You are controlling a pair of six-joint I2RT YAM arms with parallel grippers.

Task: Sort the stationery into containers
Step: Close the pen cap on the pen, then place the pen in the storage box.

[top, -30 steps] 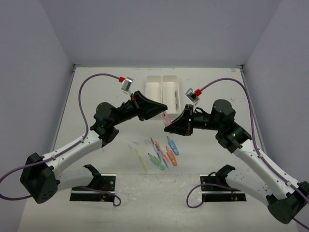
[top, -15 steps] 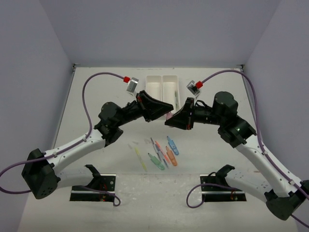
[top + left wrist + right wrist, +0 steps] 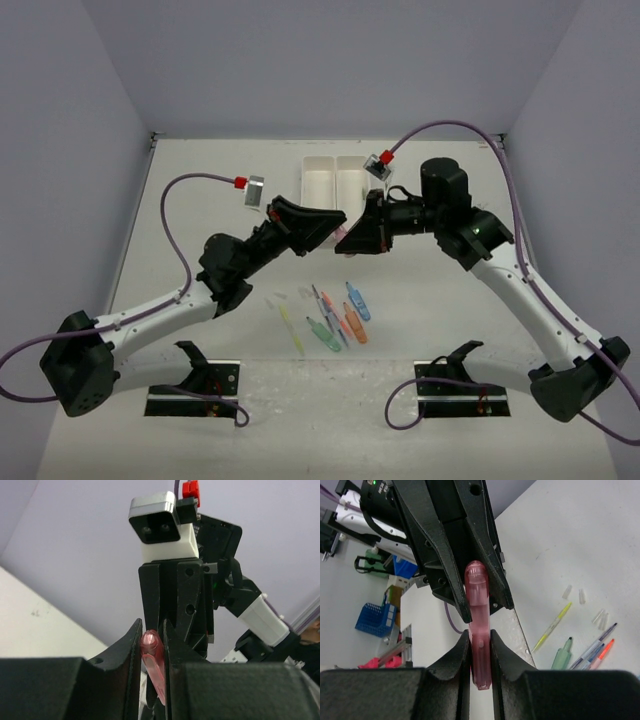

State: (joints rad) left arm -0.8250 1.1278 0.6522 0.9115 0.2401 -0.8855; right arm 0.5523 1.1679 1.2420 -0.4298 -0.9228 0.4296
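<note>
Pale lilac walls enclose a whitish table [image 3: 420,320]. At its far middle a white rectangular plastic tray [image 3: 318,172] with two long compartments is placed. The right compartment is partly covered by the right arm, so the contents of the tray cannot be told. Just before the near edge of the tray, a pink translucent plastic marker [image 3: 343,232] is held above the table. It is clamped at one end by the left gripper [image 3: 338,222] and at the other by the right gripper [image 3: 352,238], each with its fingers pressed on the sides of the marker. Nearer to the bases, a yellow thin pen [image 3: 291,328], a green chunky marker [image 3: 323,333], an orange chunky marker [image 3: 353,322], a blue chunky marker [image 3: 358,300] and thin red and grey pens [image 3: 320,297] are lying close together on the table.
</note>
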